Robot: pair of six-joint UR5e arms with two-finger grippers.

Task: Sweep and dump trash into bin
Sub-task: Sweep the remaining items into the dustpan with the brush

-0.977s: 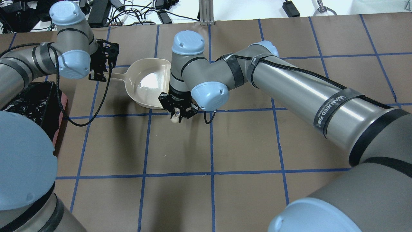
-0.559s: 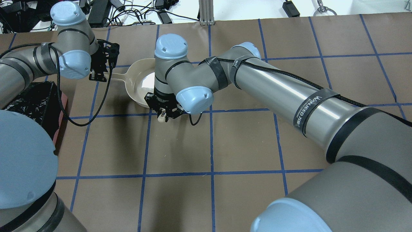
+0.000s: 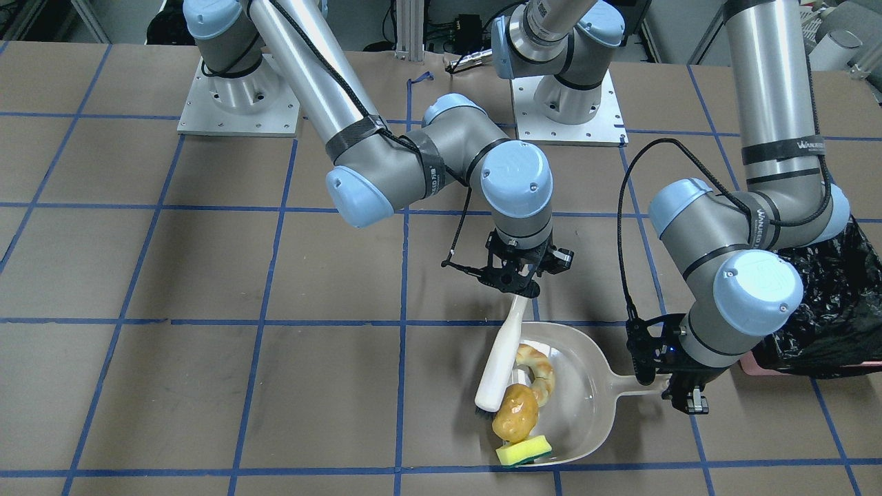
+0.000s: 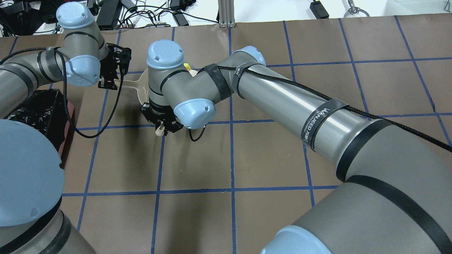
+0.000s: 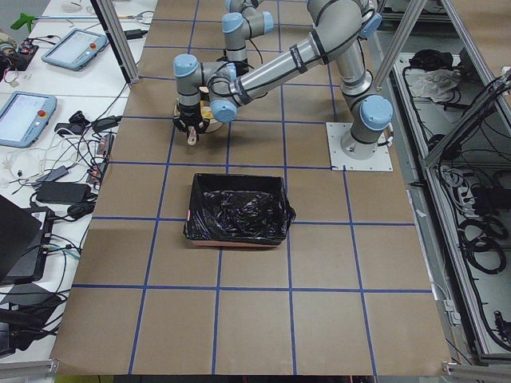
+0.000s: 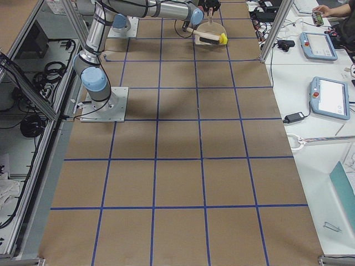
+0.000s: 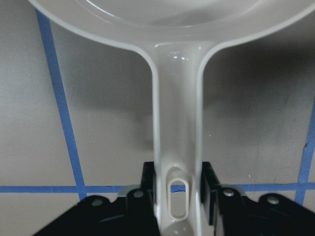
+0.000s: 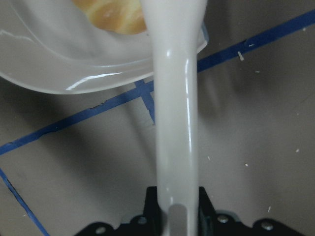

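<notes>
The brush slanted down along the open mouth of the dustpan. The pastry sat in the pan just beside the brush's shaft. The potato touched the brush's head, with the sponge just past it, beyond the brush's tip. The bin stood well apart from the brush, past the pan's handle.

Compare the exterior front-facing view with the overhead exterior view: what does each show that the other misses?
Front-facing only: the potato, the pastry and the whole sponge at the dustpan, with the bristle end of the brush beside them. Overhead only: cables beyond the table; there the right arm hides nearly all of them. Both: the left gripper shut on the dustpan, the right gripper shut on the brush, the bin.
</notes>
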